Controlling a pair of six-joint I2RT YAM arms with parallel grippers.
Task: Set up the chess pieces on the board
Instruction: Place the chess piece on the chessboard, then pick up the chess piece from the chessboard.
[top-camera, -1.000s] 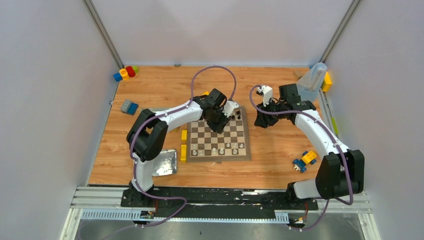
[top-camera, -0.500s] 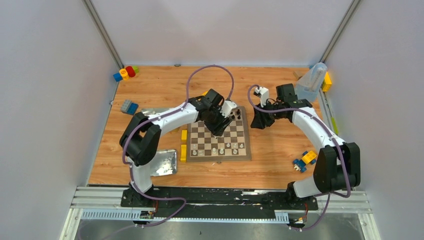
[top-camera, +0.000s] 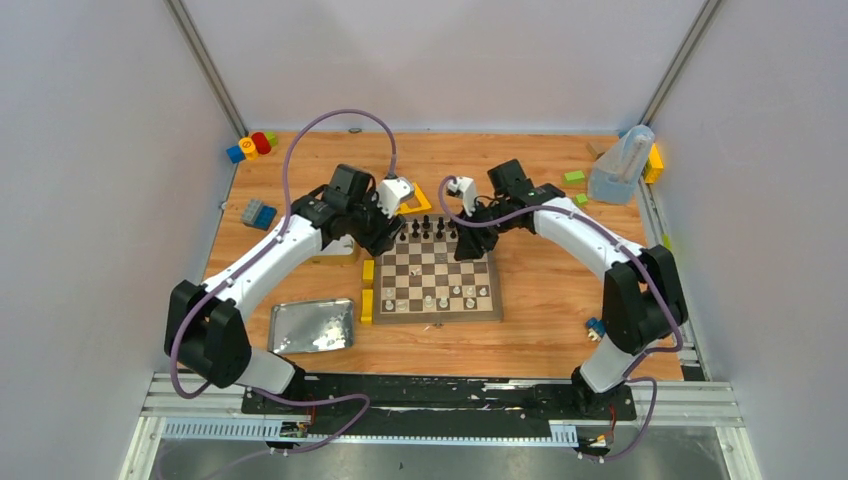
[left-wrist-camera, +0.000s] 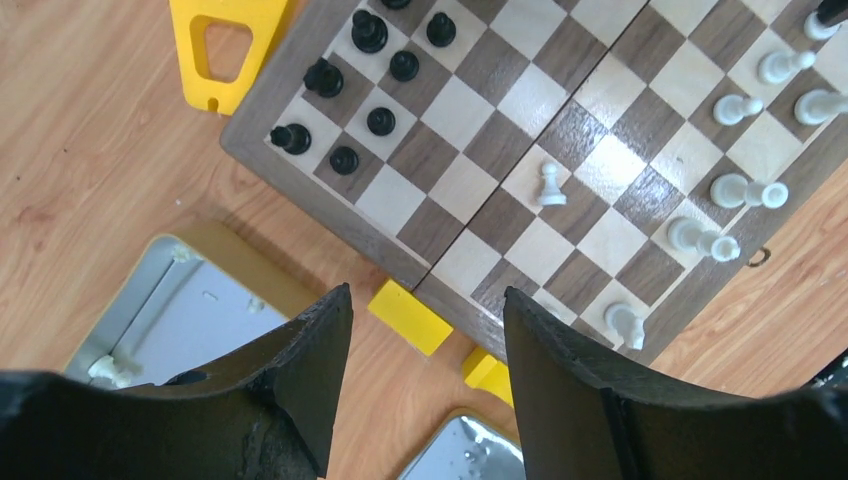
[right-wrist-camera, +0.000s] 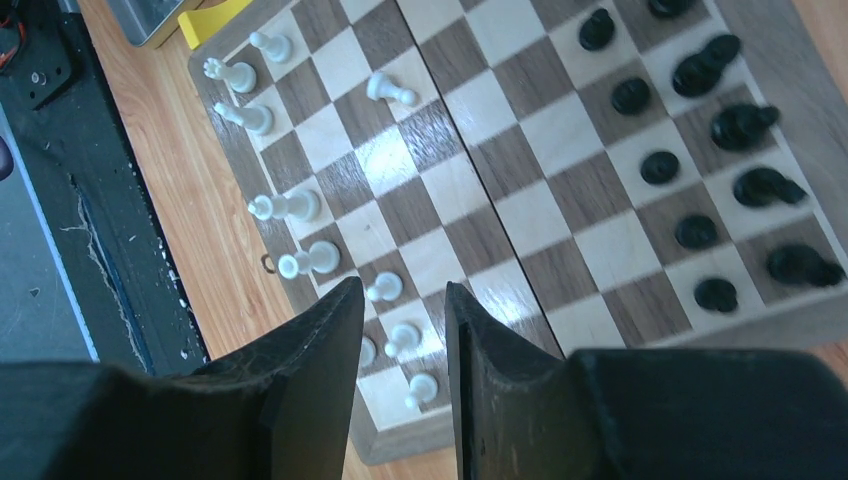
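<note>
As the left gripper was withdrawn wide and empty, placement was judged done; the right gripper was seen slightly parted, empty.

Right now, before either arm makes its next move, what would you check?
1. Left tool empty, jaws apart: ok.
2. Right tool empty, jaws slightly apart: ok.
3. Lone white pawn in its home row: not ok, it lies on its side mid-board.
4. Chessboard home rows filled: not ok, some squares are empty.
5. Black pieces upright: ok for those the left wrist view shows.
</note>
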